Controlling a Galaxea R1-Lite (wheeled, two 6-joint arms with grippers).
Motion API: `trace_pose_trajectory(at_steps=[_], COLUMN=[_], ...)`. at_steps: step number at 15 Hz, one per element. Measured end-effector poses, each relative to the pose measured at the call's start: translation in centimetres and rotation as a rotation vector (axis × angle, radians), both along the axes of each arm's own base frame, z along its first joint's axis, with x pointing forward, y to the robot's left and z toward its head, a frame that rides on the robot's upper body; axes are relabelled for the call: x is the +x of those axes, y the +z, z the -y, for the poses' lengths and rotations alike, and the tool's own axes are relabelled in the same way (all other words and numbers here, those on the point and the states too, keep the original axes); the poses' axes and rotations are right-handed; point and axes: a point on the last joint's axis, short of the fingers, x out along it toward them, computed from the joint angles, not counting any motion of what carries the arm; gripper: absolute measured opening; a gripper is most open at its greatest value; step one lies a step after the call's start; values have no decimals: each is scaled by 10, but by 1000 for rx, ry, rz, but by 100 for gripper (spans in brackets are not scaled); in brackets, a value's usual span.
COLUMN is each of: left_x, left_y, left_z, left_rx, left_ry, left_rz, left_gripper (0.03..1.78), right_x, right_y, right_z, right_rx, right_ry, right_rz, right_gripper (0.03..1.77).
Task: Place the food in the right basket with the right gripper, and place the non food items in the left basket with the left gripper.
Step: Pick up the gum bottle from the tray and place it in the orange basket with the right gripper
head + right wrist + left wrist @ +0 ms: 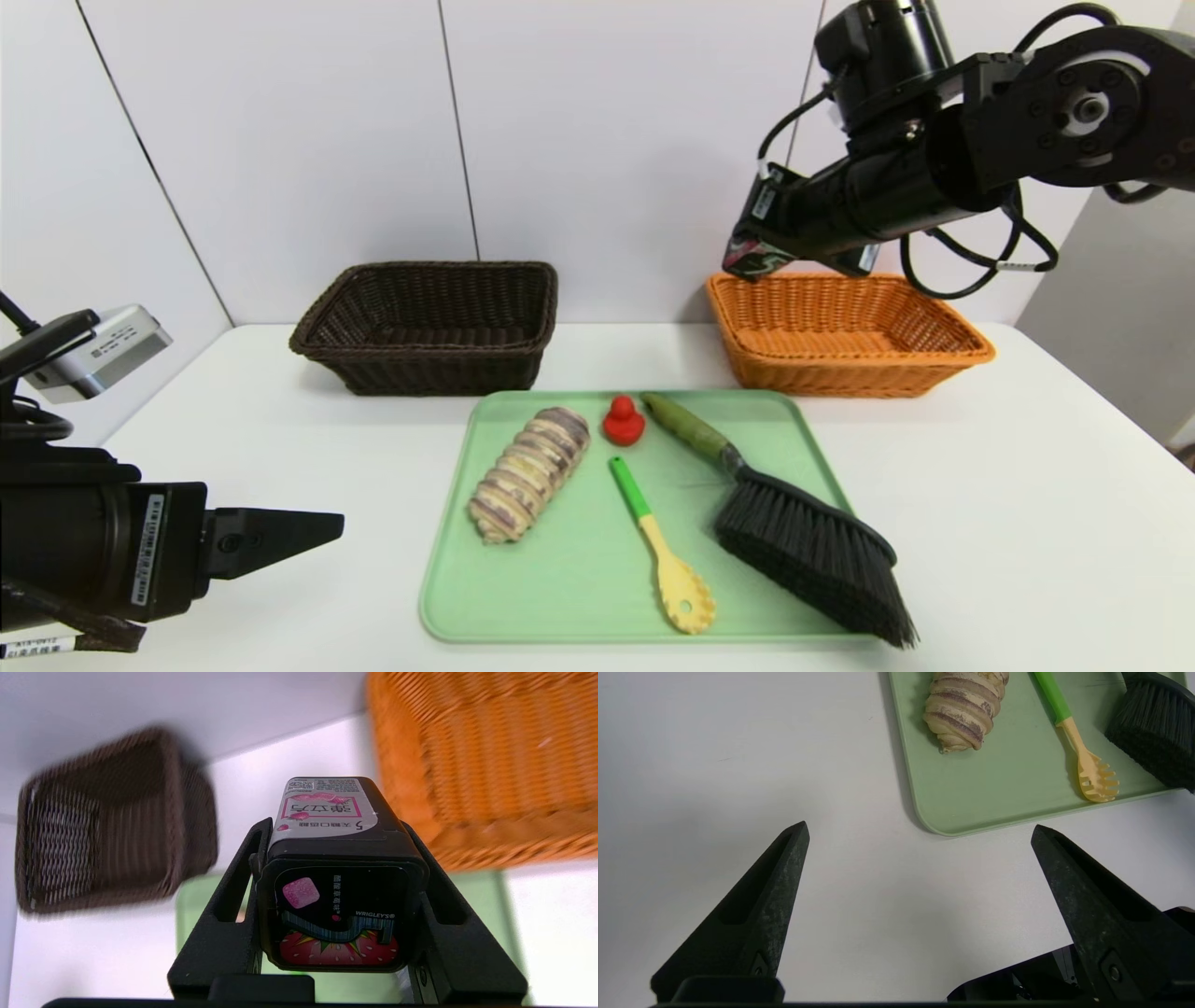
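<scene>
My right gripper (752, 257) hangs in the air over the near left corner of the orange basket (845, 331), shut on the small black box (334, 872) marked 5. On the green tray (569, 579) lie the striped beige roll (530, 471), the red knob-shaped toy (623, 420), the yellow slotted spoon with a green handle (661, 546) and the black-bristled brush (794, 527). The dark brown basket (429, 327) stands at the back left. My left gripper (920, 830) hovers open and holding nothing over bare table near the tray's front left corner.
The white table (1027, 523) ends at a white wall right behind both baskets. The brush bristles overhang the tray's right front corner. In the right wrist view both baskets (117, 821) lie beyond the held box.
</scene>
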Motion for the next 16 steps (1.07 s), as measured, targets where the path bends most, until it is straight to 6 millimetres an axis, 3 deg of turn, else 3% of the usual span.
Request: trace_pose_trajectory(at_steps=[3,6,14,16], left_x=[1,2,3,2], left_y=[0,1,0,0], left_z=[1,2,3,2], left_rx=[-1,-2,-20,-21], left_ry=[-3,-5,-29,-30], left_rz=[4,5,-9,-10], left_gripper=[169,169,169,169], right_x=[29,56,110,116], right_y=[-5,-27,-108,-118], right_z=[38,63,77,78], right_rx=[28,29,-19,-24], right_ry=[-92,-154,-213,-219], right_rz=[21,-23,-165,-174], right_gripper=[80,80,80,98])
